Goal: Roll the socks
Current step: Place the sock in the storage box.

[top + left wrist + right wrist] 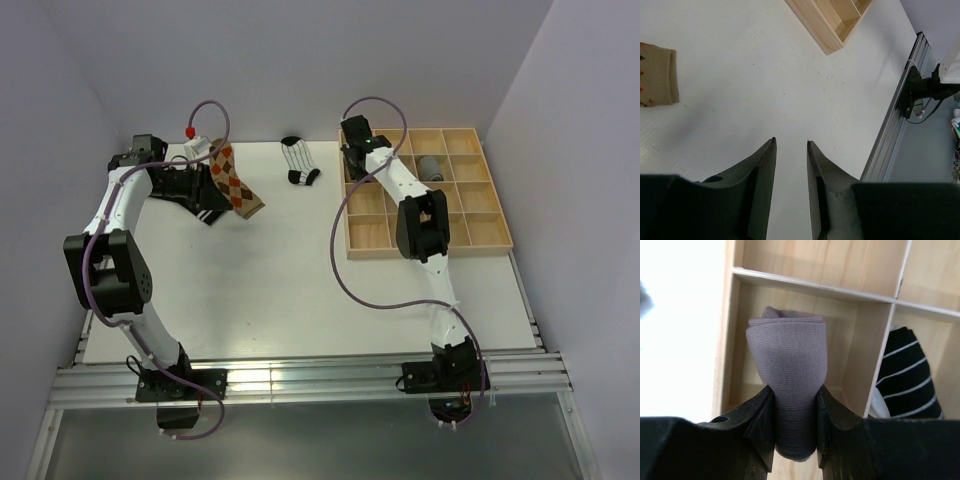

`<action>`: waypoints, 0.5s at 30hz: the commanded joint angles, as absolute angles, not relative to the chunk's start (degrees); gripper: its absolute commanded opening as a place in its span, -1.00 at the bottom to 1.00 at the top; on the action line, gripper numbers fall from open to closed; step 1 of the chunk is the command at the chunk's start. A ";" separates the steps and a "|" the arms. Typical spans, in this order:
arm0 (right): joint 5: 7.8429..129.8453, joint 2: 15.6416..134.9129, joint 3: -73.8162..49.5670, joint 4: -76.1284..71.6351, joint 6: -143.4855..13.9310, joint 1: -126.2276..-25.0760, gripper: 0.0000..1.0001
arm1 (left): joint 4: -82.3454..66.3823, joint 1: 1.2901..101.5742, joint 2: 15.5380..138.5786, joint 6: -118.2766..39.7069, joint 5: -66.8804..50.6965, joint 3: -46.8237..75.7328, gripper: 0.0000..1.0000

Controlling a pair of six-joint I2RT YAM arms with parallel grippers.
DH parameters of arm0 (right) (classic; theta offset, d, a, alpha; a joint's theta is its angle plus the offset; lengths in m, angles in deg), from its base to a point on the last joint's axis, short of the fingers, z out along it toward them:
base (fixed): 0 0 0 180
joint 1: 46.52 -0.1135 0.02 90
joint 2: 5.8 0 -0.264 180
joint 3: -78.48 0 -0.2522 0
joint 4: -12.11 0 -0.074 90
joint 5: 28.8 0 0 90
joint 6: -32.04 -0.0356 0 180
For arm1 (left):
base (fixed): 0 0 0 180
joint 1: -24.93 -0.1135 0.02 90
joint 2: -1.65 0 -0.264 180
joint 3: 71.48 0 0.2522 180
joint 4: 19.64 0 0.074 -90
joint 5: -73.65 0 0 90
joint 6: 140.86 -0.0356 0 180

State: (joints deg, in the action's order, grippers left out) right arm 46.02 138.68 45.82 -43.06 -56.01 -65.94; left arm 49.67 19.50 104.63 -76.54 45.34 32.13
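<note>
1. Socks are spread about: one is in the right jaws, two sit in the tray (pixel 480 200), and three lie on the desk (pixel 270 280).
2. The right jaws pinch a rolled taupe sock (pixel 790 355) from both sides. The roll stands upright, with its folded top above the tips.
3. That sock is over a compartment in the tray's left column, near the far-left corner. I cannot tell whether its lower end touches the compartment floor.
4. A black sock (pixel 907 375) with thin white stripes lies in the next compartment, on the right in the right wrist view.
5. A rolled grey sock (pixel 432 168) sits in a compartment in the far half of the tray, to the right of the right arm.
6. The left jaws are spread with nothing between them — only bare desk shows in the gap.
7. An argyle sock (pixel 238 185), tan with orange and brown diamonds, lies flat on the far-left part of the desk, just beside the left wrist. Its cuff shows at the left edge of the left wrist view.
8. A dark banded sock (pixel 208 211) lies partly under the argyle sock on its near-left side.
9. A striped sock (pixel 298 162), white with black stripes and a black toe, lies on the far desk between the argyle sock and the tray, apart from both.
</note>
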 commanded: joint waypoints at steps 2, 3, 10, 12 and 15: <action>53.72 139.92 48.47 -48.75 -57.87 -63.67 -0.84 | 51.16 20.01 104.57 -76.88 47.72 35.27 -0.28; 54.86 140.18 48.65 -49.28 -57.79 -63.14 -0.82 | 51.34 20.10 104.57 -76.79 47.81 35.45 -0.28; 59.88 142.64 51.37 -53.77 -59.72 -61.12 -0.70 | 49.49 22.03 103.61 -74.07 46.32 35.36 -0.28; 60.58 142.47 51.73 -54.21 -59.81 -60.94 -0.63 | 48.88 23.00 103.08 -72.93 45.61 34.92 -0.28; 60.85 141.59 50.85 -54.21 -59.54 -60.85 -0.34 | 48.09 24.05 102.46 -72.57 43.69 34.40 -0.28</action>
State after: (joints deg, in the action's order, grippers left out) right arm 59.16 141.57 50.04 -48.02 -59.42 -60.98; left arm 49.58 22.98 104.65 -73.98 44.77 33.31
